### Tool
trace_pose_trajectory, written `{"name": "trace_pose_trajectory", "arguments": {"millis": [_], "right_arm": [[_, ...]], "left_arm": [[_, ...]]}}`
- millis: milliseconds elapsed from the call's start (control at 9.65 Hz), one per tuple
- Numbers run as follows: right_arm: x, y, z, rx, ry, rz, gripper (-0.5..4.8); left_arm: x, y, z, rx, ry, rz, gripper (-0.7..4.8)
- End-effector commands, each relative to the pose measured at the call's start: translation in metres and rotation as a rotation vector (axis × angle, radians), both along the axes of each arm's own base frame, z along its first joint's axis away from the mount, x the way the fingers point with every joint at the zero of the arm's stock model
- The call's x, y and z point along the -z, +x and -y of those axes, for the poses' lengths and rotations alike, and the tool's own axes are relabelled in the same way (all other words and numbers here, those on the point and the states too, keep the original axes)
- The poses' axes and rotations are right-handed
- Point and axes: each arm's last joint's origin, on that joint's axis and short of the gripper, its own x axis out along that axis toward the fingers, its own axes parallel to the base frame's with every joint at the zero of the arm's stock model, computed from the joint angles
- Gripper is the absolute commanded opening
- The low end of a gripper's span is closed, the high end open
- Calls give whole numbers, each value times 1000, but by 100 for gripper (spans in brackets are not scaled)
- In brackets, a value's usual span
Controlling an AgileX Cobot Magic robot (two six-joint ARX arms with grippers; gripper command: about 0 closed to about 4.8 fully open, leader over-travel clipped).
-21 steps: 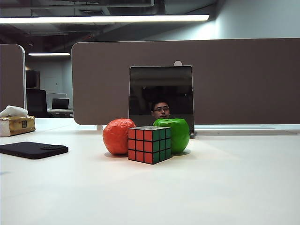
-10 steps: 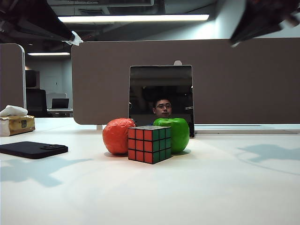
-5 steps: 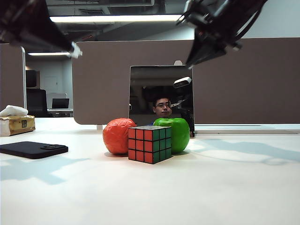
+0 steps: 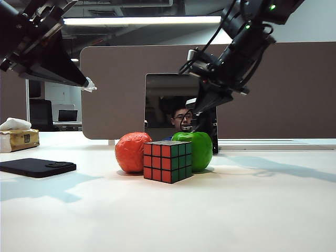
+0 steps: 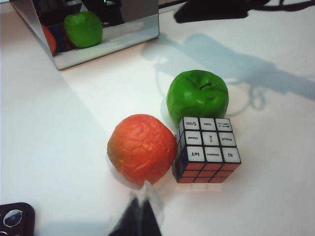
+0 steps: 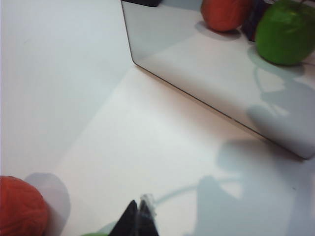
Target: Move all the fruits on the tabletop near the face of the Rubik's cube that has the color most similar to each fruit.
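On the white tabletop, the crinkly orange ball touches my Rubik's cube beside its red face. The green apple sits behind the green face. My left gripper and right gripper hang above, both pressed together.

A mirror stands upright against the brown partition—a black phone and tissue box lie well left.

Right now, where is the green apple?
In the exterior view the apple sits mid-table behind the cube, on its green side, right of the orange ball, in front of the mirror.
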Motion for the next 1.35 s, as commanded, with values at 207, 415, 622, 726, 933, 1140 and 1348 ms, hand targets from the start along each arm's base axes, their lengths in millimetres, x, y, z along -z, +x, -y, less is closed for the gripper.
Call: {"name": "trace_pose_trajectory", "arguments": {"millis": [207, 415, 622, 726, 933, 1140, 1348], "right_arm": [[5, 7, -29, -80, 43, -51, -1], [11, 4, -40, -115, 46, -76, -1], [21, 3, -43, -116, 21, -125, -1], [26, 3, -43, -111, 7, -146, -1], [34, 4, -43, -93, -19, -162, -1], [36, 4, -42, -78, -39, -169, -1], [40, 1, -38, -25, -116, -202, -1]], "left_arm": [[-3, 1, 0, 2, -11, 17, -5], [-3, 1, 0, 2, -11, 16, -5], [-3, 0, 0, 2, -10, 12, -5], [-2, 0, 0, 2, -9, 9, -5], [-2, 0, 0, 2, -6, 2, -5], [-2, 0, 0, 2, -6, 2, -5], [-2, 0, 0, 2, -7, 1, -5]]}}
